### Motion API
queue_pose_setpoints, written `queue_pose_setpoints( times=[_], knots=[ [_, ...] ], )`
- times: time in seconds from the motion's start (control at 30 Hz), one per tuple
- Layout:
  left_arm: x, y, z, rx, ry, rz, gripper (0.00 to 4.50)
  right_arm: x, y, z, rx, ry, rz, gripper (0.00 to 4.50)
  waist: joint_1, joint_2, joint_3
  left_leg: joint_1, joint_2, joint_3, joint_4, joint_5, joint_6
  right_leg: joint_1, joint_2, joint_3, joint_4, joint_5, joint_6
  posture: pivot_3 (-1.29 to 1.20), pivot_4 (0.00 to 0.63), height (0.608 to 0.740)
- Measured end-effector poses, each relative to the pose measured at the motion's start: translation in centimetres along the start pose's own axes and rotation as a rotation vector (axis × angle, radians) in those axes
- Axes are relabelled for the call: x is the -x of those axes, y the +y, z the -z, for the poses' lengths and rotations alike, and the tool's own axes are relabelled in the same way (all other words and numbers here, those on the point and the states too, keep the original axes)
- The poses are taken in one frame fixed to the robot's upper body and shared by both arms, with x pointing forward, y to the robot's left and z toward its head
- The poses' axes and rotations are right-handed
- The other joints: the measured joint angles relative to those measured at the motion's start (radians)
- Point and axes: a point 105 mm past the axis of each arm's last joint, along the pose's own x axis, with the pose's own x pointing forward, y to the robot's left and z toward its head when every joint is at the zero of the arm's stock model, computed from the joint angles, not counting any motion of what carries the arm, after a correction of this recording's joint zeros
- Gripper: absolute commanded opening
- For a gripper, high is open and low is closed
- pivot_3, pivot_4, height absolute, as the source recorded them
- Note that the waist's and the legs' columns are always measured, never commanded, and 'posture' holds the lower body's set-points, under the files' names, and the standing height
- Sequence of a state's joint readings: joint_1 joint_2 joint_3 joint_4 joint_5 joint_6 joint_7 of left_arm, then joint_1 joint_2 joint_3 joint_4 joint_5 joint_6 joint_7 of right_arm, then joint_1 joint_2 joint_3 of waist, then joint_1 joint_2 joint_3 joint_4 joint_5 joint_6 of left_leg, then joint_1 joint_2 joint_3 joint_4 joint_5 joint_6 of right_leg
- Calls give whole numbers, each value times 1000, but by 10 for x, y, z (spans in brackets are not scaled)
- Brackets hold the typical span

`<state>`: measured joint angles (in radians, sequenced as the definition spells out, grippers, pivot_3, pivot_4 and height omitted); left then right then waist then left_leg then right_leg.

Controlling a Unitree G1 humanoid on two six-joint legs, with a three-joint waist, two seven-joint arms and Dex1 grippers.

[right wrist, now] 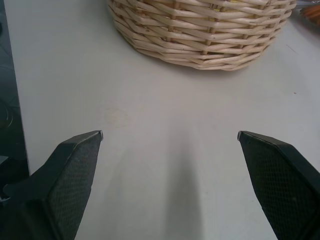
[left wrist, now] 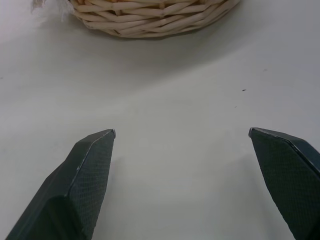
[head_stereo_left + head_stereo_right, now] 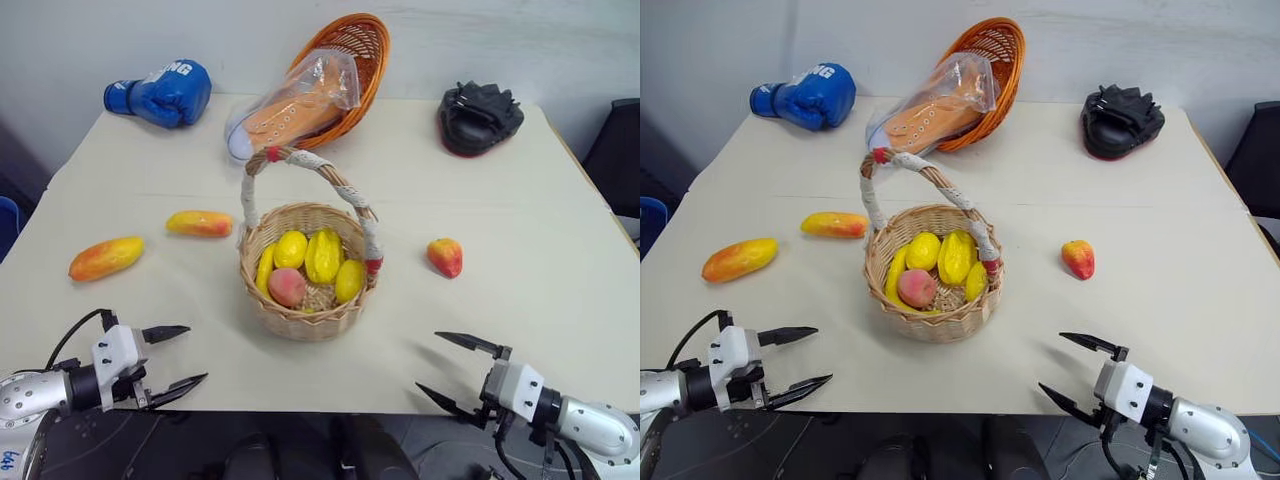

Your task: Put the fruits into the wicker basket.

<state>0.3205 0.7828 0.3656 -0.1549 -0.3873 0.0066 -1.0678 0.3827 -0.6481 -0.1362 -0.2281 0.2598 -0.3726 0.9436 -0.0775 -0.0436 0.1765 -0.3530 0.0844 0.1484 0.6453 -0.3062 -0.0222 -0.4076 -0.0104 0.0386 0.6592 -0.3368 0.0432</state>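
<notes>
The wicker basket [image 3: 300,310] stands mid-table with its arched handle [image 3: 340,185] up. Inside lie several yellow fruits [image 3: 322,255] and a pink peach [image 3: 287,286]. Two mangoes lie on the table left of it, one [image 3: 199,223] close to the basket, the other [image 3: 105,257] farther left. A small red-orange fruit [image 3: 445,256] sits to the basket's right. My left gripper [image 3: 181,356] hovers open at the near left table edge, empty. My right gripper [image 3: 447,370] is open and empty at the near right edge. Both wrist views look at the basket's woven wall [image 1: 200,35].
At the back, an orange handleless basket [image 3: 355,60] is tipped on its side with a shoe in clear plastic [image 3: 295,105] spilling from it. A blue boxing glove [image 3: 162,95] lies back left, a black mitt [image 3: 478,117] back right. The white table [image 3: 530,240] ends just under both grippers.
</notes>
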Motion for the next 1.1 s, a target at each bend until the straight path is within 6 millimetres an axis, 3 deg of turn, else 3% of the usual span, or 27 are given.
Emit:
queue_pose_setpoints(
  times=[0.3, 0.47, 0.57, 0.67, 0.9, 0.97, 1.0, 1.1],
  knots=[
    [1, 7, -9, 42, -56, -16, 4500, -6, -3, -9, -20, -88, 32, 4470, 2, 0, 0, 0, 0, 0, 0, 0, 0, 0, 0, 0, 0, 0, 0, 0, 150, 740],
    [6, 18, -23, 85, -140, -114, 4500, -18, -14, -30, -93, -212, 87, 4470, -4, 1, 0, 0, 0, 0, 0, 0, 0, 0, 0, 0, 1, 0, 0, 0, 150, 740],
    [26, 23, -14, 145, -139, -237, 4500, -24, -30, -60, -88, -341, 116, 4470, -11, 0, 0, 0, 1, 0, 0, 0, -1, -1, 1, 0, 2, 0, 0, 0, 150, 740],
    [68, 31, 8, 210, -76, -409, 4500, -27, -39, -94, -13, -454, 121, 4470, -9, 0, 0, 0, 2, -1, 0, 0, -1, -1, 2, -1, 2, 0, -1, 0, 150, 740],
    [164, 39, 66, 461, 4, -789, 4500, -41, -24, -134, 45, -572, 29, 4470, -1, -5, -3, -1, 1, -2, 1, 0, -1, -2, 0, -3, 1, -1, -2, 0, 150, 740],
    [175, 42, 67, 487, -1, -827, 4500, -44, -32, -144, 67, -600, 58, 4470, 0, -7, -4, -1, 1, -2, 1, -2, -3, -2, -2, -3, 1, -2, -4, 0, 150, 740],
    [176, 46, 64, 484, -14, -828, 4500, -45, -34, -146, 68, -603, 61, 4470, 2, -8, -5, -1, 1, -3, 0, -2, -4, -2, -3, -4, 1, -7, -14, 0, 150, 740],
    [163, 57, 53, 472, -55, -788, 4500, -49, -30, -148, 42, -586, 29, 4470, 16, -13, -8, -1, 1, -3, 0, -4, -6, -1, -4, -6, 0, -10, -19, 0, 150, 740]
  ],
)
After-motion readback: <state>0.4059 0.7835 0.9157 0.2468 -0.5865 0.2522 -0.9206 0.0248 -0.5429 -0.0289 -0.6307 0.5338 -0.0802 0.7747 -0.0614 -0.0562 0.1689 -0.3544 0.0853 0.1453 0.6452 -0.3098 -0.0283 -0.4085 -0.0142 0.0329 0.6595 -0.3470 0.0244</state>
